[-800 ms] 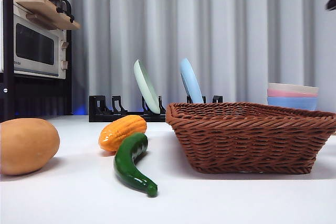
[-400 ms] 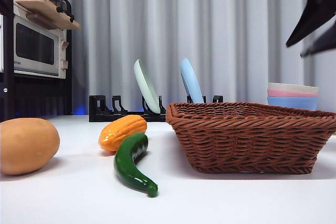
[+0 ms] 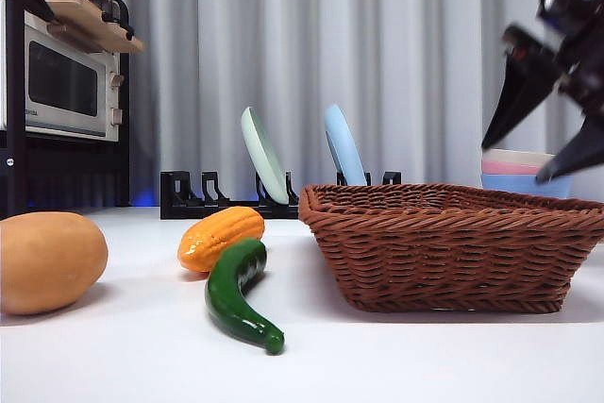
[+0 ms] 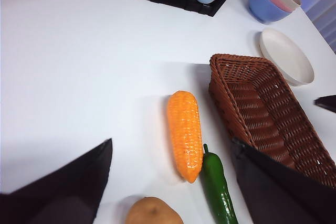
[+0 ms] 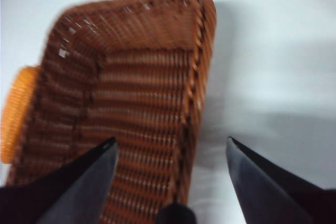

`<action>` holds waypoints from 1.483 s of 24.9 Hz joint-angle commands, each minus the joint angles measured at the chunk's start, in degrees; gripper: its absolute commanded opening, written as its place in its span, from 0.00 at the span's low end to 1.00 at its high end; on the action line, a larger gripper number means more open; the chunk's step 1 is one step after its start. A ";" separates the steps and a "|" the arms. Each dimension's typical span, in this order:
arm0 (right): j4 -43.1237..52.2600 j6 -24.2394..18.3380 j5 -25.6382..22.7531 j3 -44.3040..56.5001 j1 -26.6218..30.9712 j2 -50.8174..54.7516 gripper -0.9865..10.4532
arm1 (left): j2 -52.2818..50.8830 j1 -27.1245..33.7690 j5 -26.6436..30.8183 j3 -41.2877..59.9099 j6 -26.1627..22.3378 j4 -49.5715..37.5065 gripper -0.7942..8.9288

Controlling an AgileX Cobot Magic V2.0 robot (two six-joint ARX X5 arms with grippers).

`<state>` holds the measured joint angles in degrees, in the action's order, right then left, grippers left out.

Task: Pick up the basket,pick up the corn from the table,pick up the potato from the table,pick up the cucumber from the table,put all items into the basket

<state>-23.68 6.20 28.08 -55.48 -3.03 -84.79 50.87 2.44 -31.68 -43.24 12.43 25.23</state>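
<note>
The brown wicker basket (image 3: 453, 247) stands on the right of the white table (image 3: 377, 365). Left of it lie the orange-yellow corn (image 3: 219, 236) and, in front of that, the dark green cucumber (image 3: 236, 294). The tan potato (image 3: 49, 261) rests at the far left. My right gripper (image 3: 514, 162) hangs open above the basket's right end; its wrist view looks down on the basket (image 5: 136, 93) between the spread jaws (image 5: 170, 140). My left gripper (image 4: 170, 145) is open, high above the corn (image 4: 185, 134), cucumber (image 4: 218, 190) and potato (image 4: 153, 212).
A black rack (image 3: 189, 197) with two upright plates stands behind the corn. Stacked bowls (image 3: 526, 172) sit behind the basket, with a white plate (image 4: 286, 56) beside them. A microwave on a shelf (image 3: 61, 82) is at the far left.
My right gripper has come down from the top right corner to just above the basket's right end. A black tip of the other arm now shows at the top left corner.
</note>
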 commanded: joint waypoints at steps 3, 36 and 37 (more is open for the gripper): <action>-0.22 -1.11 0.20 -1.18 -1.27 -6.29 0.35 | 0.00 -0.26 0.00 -0.11 -0.59 0.00 0.47; -7.30 2.12 -0.13 -3.63 -0.55 22.75 0.07 | 45.40 -29.59 23.85 -19.93 -2.23 -6.75 0.47; -7.72 2.12 -0.13 -3.63 -0.09 23.52 0.07 | 46.75 -29.97 24.74 -19.93 -2.23 -7.67 0.47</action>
<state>-32.12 7.29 27.46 -58.59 -3.22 -61.71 97.10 -27.27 -7.25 -63.22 10.92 17.93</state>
